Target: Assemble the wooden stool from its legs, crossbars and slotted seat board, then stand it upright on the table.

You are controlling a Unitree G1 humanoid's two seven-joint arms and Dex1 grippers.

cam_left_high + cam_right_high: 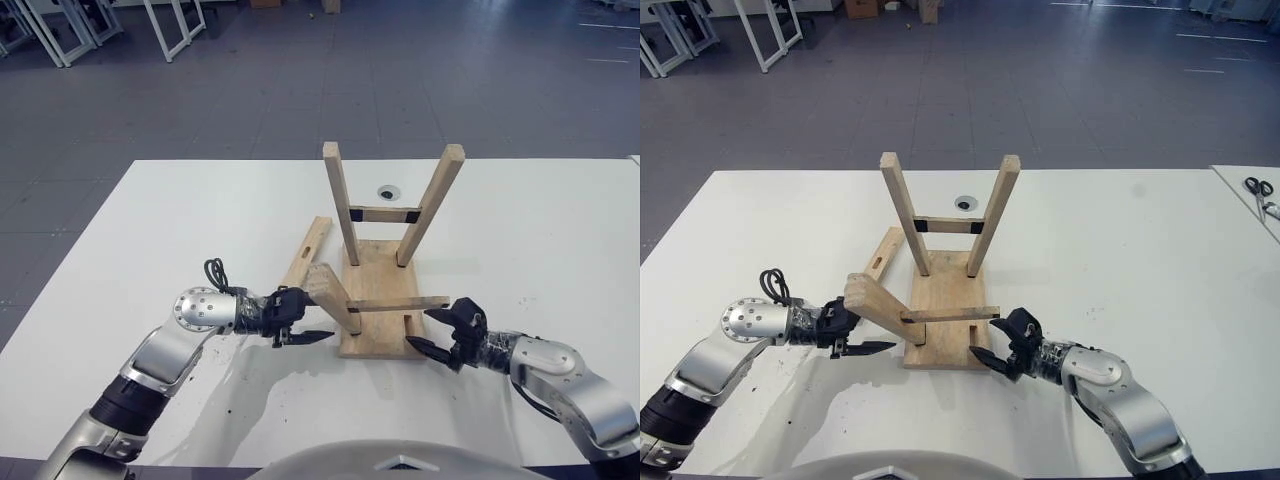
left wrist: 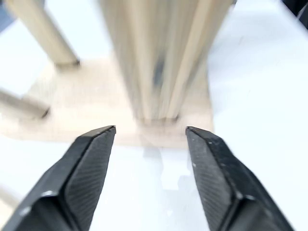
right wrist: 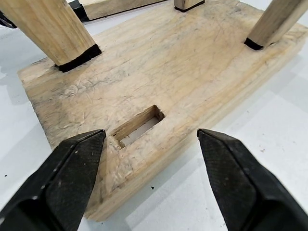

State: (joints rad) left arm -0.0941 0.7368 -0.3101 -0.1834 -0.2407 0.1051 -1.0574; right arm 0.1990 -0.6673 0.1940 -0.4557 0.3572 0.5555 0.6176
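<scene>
Seat board (image 1: 385, 285) lay flat on the white table (image 1: 520, 220), underside up. Two far legs (image 1: 340, 205) stood in it, joined by a crossbar (image 1: 385, 215). Near-left leg (image 1: 332, 292) sat in its slot but leaned hard, and its own crossbar (image 1: 405, 303) poked out to the right w/ the free end unsupported. The fourth leg (image 1: 306, 252) lay loose on the table, just beside the board's left edge. The near-right slot (image 3: 138, 126) was empty.

Left gripper (image 2: 150, 130) hung low by the base of the leaning leg, fingers (image 2: 91, 163) half open, nothing held. Right gripper (image 3: 150, 132) was at the board's near-right corner, fingers (image 3: 231, 178) wide apart and empty, either side of the open slot.

Risks, as I judged them:
- The leaning leg looked only part-seated, so a nudge from the left fingers could tip it out and take the free crossbar w/ it.
- The table looked smooth. A sideways push could slide the whole board, not seat the joint.
- The fourth leg had to meet both slot and crossbar end – misalign either and it could jam or lever the near-left leg loose.

Surface and room: a cable hole (image 1: 388, 190) in the table beyond the stool, scissors (image 1: 1260, 190) on a neighbouring table, grey floor (image 1: 300, 80) behind w/ white furniture frames (image 1: 170, 25).
</scene>
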